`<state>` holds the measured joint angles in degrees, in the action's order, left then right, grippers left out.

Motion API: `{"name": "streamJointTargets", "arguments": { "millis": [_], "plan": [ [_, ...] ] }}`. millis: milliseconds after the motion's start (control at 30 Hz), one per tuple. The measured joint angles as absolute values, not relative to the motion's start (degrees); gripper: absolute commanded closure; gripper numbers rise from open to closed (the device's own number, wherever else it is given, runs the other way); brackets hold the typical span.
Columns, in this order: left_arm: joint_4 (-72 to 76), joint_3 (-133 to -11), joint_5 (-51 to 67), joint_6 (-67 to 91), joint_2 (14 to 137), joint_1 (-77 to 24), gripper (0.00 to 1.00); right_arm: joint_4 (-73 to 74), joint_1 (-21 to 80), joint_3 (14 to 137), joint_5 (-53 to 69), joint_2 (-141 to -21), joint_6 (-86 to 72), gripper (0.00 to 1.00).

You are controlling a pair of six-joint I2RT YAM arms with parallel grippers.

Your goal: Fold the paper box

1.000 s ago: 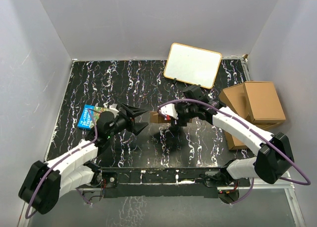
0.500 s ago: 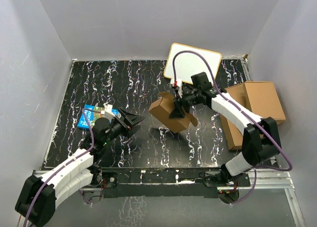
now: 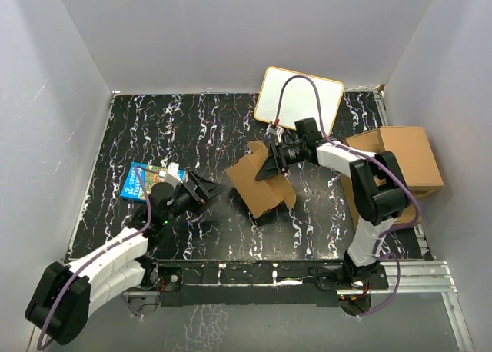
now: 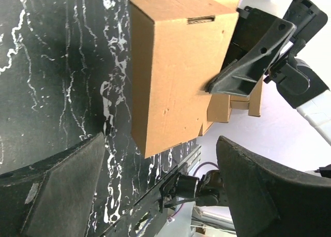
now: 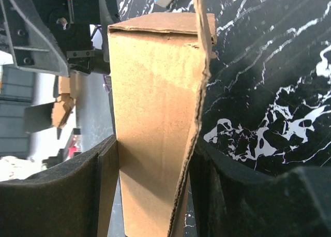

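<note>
The paper box (image 3: 257, 181) is a small brown cardboard box, folded into a block with one flap hanging at its lower right. My right gripper (image 3: 270, 161) is shut on it and holds it tilted above the mat near the middle. In the right wrist view the box (image 5: 155, 118) fills the gap between both fingers, a loose flap edge running along the right finger. My left gripper (image 3: 209, 188) is open and empty, left of the box and apart from it. In the left wrist view the box (image 4: 173, 71) faces the open jaws, with the right gripper's finger (image 4: 248, 56) on its side.
A blue picture book (image 3: 140, 180) lies on the mat at the left, beside my left wrist. A white board (image 3: 298, 100) leans at the back. A pile of larger brown cardboard boxes (image 3: 396, 164) stands at the right edge. Grey walls close in the black marbled mat (image 3: 177, 129).
My right gripper has lowered the box a little and turned it, staying about in place over the mat. My left gripper has come down a little, staying open.
</note>
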<state>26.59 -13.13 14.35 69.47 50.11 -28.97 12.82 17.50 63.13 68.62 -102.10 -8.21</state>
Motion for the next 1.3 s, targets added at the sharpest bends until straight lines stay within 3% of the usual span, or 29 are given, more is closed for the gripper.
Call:
{"name": "streamJointTargets", "arguments": {
  "millis": [400,933,1300],
  "plan": [
    [24.1,-17.0,14.5,69.6,61.3,-29.0,0.19,10.0,17.5,63.2,67.8,-111.6,-16.8,0.44],
    [14.7,-31.8,14.9,66.6,77.8,-31.5,0.21,17.3,17.5,67.2,56.6,-113.7,-11.3,0.26],
    [7.9,-34.2,12.8,64.7,76.9,-32.4,0.22,25.1,17.5,71.3,47.0,-112.3,-1.1,0.15]
  ]
}}
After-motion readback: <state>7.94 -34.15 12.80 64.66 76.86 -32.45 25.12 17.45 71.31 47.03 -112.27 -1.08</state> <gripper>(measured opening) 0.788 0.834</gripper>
